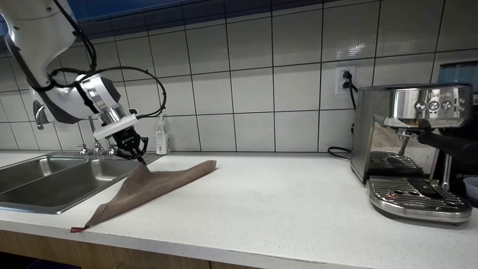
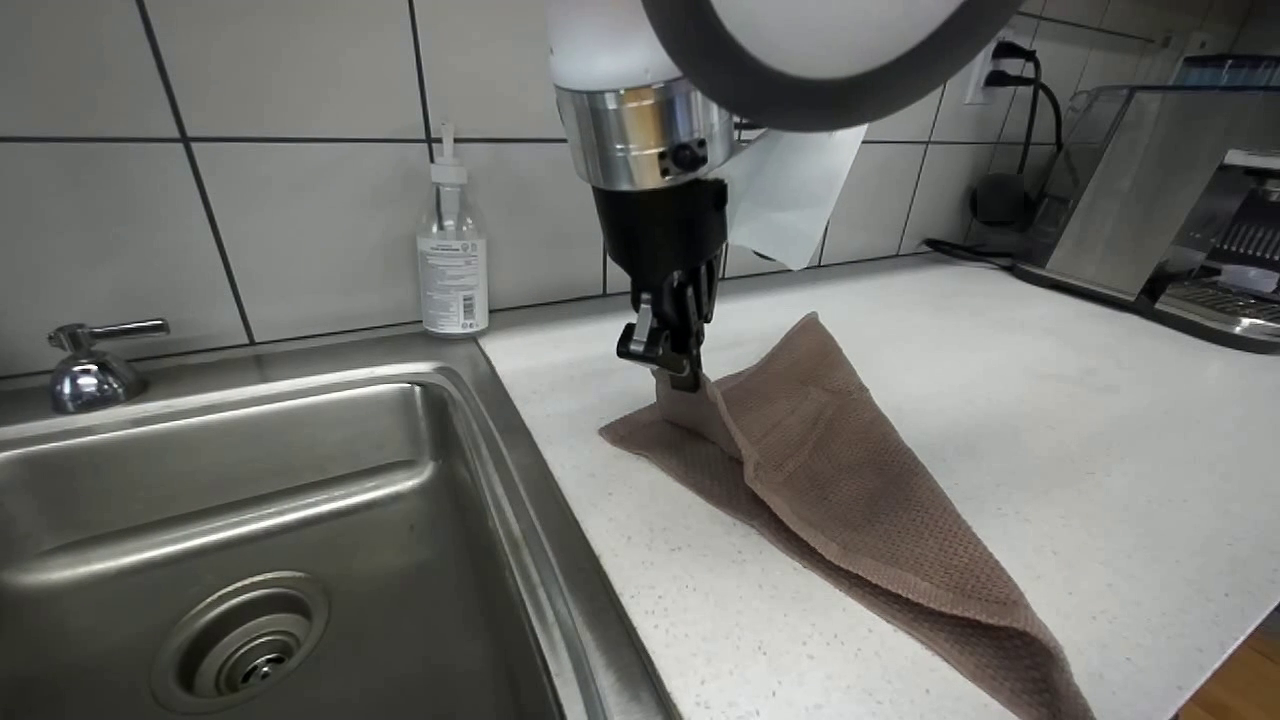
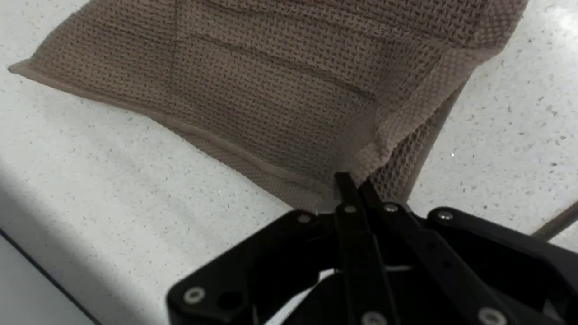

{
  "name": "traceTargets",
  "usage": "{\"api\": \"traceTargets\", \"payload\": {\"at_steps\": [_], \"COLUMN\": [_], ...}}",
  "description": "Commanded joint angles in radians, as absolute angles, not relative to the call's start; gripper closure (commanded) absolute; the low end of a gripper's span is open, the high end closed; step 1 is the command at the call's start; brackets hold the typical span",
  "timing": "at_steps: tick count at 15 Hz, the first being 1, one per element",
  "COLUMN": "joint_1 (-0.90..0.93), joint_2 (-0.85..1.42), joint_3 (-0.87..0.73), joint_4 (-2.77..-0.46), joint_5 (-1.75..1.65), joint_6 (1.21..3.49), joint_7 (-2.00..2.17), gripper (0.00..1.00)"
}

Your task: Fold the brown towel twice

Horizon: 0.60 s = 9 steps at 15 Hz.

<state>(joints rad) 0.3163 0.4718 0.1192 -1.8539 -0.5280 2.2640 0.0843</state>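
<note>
Brown towel (image 2: 860,490), pinched in end effector (image 3: 354,180), on white counter (image 1: 280,201), steel sink (image 2: 250,450) beside, tiled wall (image 1: 252,89) behind

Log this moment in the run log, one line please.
gripper: pinching brown towel | held part: raised above lower layer | rest: mostly on counter, beside sink | folding: looks unfinished

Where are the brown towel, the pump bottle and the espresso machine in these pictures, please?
Brown towel (image 2: 860,490): in an exterior view, on its upper layer.
Pump bottle (image 2: 453,268): in an exterior view, on its white label.
Espresso machine (image 1: 416,155): in an exterior view, on its shiny inner panel.
</note>
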Motion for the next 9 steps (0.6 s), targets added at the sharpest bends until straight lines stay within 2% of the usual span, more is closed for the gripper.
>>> {"api": "traceTargets", "payload": {"at_steps": [1,4,5,6,9], "joint_1": [0.338,0.341,0.341,0.342,0.339], "joint_2": [0.492,0.492,0.491,0.490,0.480], "joint_3": [0.102,0.097,0.096,0.094,0.092], "joint_4": [-1.815,-1.814,-1.813,-1.813,-1.815], "joint_5": [-0.523,-0.525,-0.526,-0.527,-0.523], "joint_6": [2.240,2.239,2.238,2.239,2.242], "joint_7": [0.120,0.131,0.134,0.136,0.136], "gripper": [0.99,0.99,0.72,0.71,0.50]}}
